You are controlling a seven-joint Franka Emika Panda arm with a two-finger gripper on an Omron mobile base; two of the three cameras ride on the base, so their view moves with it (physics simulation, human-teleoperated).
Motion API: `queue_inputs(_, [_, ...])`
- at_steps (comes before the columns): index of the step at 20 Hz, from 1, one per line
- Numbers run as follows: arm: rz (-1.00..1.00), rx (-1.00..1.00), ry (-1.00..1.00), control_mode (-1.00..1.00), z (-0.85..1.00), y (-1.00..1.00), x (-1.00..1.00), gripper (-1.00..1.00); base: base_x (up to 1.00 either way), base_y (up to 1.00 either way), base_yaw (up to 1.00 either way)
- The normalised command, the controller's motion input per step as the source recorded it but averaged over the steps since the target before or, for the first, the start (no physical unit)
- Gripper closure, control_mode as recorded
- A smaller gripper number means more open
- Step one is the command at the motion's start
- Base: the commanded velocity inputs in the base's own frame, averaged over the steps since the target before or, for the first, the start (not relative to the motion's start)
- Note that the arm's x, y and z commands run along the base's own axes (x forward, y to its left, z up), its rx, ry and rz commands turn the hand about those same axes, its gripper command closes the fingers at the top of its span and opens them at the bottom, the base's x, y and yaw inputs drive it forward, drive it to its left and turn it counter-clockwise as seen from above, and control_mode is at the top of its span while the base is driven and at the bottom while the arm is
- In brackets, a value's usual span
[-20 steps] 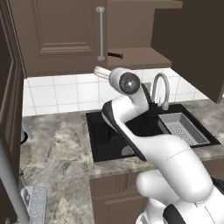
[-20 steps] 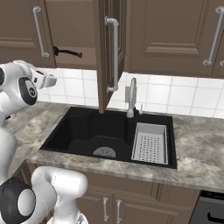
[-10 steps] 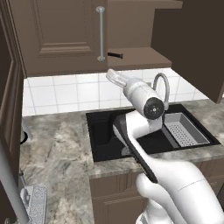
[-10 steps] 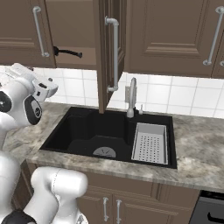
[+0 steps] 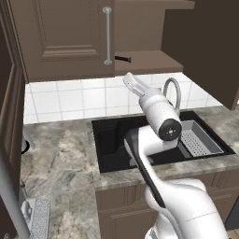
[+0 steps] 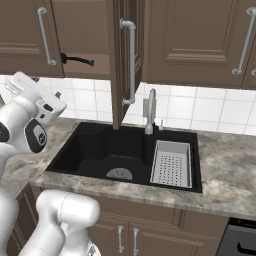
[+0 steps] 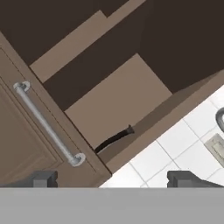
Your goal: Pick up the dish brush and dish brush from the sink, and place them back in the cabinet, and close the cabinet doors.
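Closest to me, the marbled tabletop runs along the front, with the black sink sunk into it. In the right base view I can see the round grey drain on the basin floor and a light grey perforated rack sitting in the right end of the basin. The curved grey faucet stands at the back rim, just left of that rack.

My end effector is raised above the sink's back edge, in front of the white tile wall, pointing up toward the cabinet. Its jaws are spread wide and nothing sits between them; in the hand view the two dark fingertips stand far apart at the bottom, with cabinet and white tile behind them.

Farther back, the cabinet hangs open. One cabinet door is swung out edge-on toward me in the right base view, its silver bar handle running vertically. On the lighter brown shelf lies a black-handled dish brush, close to the shelf's front edge, beside the left-hand door. From the hand view, I think its handle curves slightly, though it is small and dark there.
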Motion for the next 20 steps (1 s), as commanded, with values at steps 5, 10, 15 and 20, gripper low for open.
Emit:
queue_inputs(5, [-0.21,0.12,0.04,-1.00,0.22,-0.17,-0.28,-1.00,0.00,0.00,0.00])
queue_inputs(10, [-0.18,0.15,0.02,-1.00,0.19,-0.21,-0.35,-1.00,0.00,0.00,0.00])
queue_inputs(15, [-0.10,0.20,0.00,-1.00,0.15,-0.17,-0.45,-1.00,0.00,0.00,0.00])
queue_inputs(20, [-0.06,0.22,0.00,-1.00,0.10,-0.22,-0.48,-1.00,0.00,0.00,0.00])
